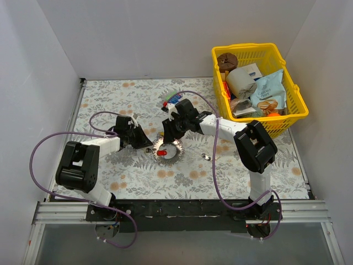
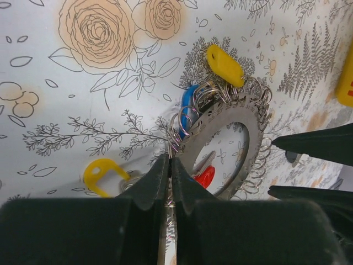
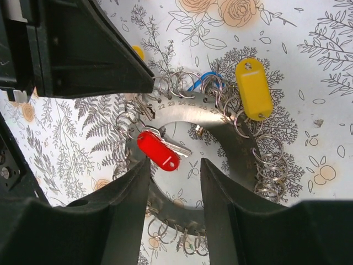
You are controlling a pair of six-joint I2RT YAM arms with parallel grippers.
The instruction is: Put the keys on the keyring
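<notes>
The keyring (image 1: 170, 150) is a flat grey metal ring hung with small wire loops, lying mid-table. It takes up part of the left wrist view (image 2: 245, 113) and fills the right wrist view (image 3: 185, 104). A red key (image 3: 157, 150) lies across its hole. A yellow-headed key (image 3: 253, 88) and a blue one (image 2: 188, 102) hang on its rim. Another yellow one (image 2: 102, 174) lies just outside it. My left gripper (image 2: 170, 165) is shut on the ring's edge among the wire loops. My right gripper (image 3: 175, 168) is open, low over the ring, with its fingers astride the hole beside the red key.
A small metal piece (image 1: 205, 157) lies on the floral cloth right of the ring. A blue-green carton (image 1: 175, 98) sits behind the right gripper. A yellow basket (image 1: 276, 124) full of goods stands at the back right. White walls enclose the table.
</notes>
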